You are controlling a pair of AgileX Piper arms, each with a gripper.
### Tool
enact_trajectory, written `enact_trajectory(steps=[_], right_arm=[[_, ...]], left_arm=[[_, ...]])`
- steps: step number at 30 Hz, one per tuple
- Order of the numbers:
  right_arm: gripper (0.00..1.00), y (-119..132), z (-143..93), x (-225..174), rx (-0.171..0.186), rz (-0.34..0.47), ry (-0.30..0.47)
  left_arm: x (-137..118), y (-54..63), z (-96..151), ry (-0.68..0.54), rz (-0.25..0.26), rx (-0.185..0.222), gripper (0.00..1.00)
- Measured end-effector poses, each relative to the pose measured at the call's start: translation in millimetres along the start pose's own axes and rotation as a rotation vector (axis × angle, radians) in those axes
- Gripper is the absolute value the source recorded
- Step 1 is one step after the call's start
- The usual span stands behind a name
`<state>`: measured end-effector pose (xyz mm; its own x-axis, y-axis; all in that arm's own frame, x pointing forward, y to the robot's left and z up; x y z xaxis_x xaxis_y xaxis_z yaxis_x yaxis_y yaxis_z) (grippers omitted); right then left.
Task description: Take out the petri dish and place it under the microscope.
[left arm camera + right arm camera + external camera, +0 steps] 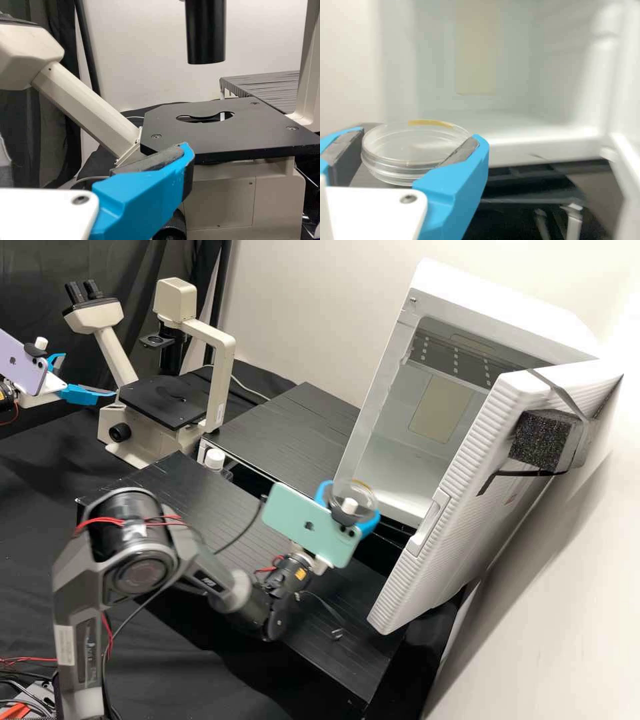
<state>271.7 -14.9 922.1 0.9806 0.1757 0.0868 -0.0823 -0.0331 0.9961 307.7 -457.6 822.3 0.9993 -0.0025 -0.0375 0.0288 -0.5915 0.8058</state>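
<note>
The petri dish [395,162] is clamped by the right gripper [419,135] outside the incubator [480,303]; jaws of the left gripper [88,377] are parted; removal is judged complete; level transfer to the microscope stage [195,137] is required next.

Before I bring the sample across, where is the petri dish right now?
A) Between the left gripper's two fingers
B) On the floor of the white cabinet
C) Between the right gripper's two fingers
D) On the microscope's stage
C: the petri dish sits between the blue fingers of the right gripper, outside the open white cabinet.
</note>
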Motion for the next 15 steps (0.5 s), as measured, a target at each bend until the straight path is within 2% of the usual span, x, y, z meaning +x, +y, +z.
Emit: enact_trajectory(steps=[3, 7, 12, 15], right_arm=[[0.00, -22.2, -28.3, -2.9, -0.021, -0.060, 0.081], [0.00, -57.7, -64.6, -5.6, -0.066, -0.160, 0.212], [0.00, -86.2, -93.7, -2.9, -0.043, -0.207, 0.303], [0.00, -96.4, -106.8, 0.2, -0.026, -0.211, 0.321]], left_arm=[[0.0, 0.0, 0.0, 0.000, 0.000, 0.000, 1.00], [0.0, 0.0, 0.0, 0.000, 0.000, 0.000, 1.00], [0.0, 0.0, 0.0, 0.000, 0.000, 0.000, 1.00], [0.0, 0.0, 0.0, 0.000, 0.000, 0.000, 1.00]])
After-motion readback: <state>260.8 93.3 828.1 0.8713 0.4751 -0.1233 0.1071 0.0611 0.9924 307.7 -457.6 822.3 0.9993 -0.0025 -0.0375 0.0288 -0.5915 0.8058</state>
